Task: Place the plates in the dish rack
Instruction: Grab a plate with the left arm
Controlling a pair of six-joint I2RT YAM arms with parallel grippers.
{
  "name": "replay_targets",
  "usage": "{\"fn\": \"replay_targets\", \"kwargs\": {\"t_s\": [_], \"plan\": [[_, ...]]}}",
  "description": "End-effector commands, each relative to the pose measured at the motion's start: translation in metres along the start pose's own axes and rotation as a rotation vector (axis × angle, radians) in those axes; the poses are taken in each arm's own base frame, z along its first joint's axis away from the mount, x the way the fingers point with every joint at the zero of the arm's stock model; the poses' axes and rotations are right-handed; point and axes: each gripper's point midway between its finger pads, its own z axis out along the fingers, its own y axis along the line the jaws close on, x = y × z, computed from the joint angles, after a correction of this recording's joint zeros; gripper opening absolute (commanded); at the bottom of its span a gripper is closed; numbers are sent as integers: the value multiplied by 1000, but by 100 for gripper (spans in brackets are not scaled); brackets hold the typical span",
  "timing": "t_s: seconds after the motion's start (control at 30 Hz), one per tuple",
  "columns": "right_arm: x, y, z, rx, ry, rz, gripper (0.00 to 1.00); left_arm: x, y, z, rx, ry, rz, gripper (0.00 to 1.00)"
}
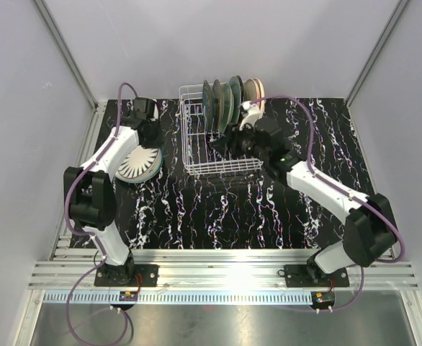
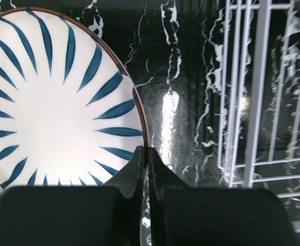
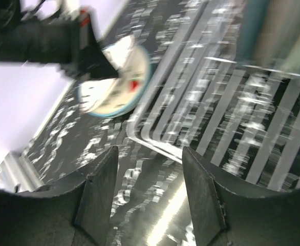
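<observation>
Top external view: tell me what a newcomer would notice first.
A row of plates standing on edge in the white wire dish rack, far middle of the black marbled table, draws the eye first. Next comes the white plate with blue rays tilted up left of the rack, with the shut left gripper at its rim. The right gripper hangs open by the rack.

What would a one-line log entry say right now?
left gripper: shut, at rim of striped plate | right gripper: open, empty, near rack | plates: standing in rack | striped plate: tilted, held by left gripper
</observation>
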Motion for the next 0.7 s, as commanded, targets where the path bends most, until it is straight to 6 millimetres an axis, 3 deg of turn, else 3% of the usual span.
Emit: {"fn": "replay_targets", "kwargs": {"t_s": [0.0,0.03,0.4,0.67], "plan": [[3,45,22,-125,-64,-35,61,-49,-14,-43,124,-172,-137,0],[4,58,27,-156,-83,-37,60,-53,-15,-49,141,-191,-154,0],[44,113,98,-231,-92,-35,64,-76,2,-82,177,-305,-296,0],[64,142,145,-253,-116,-68,71,-77,14,-83,200,-318,-372,0]]}}
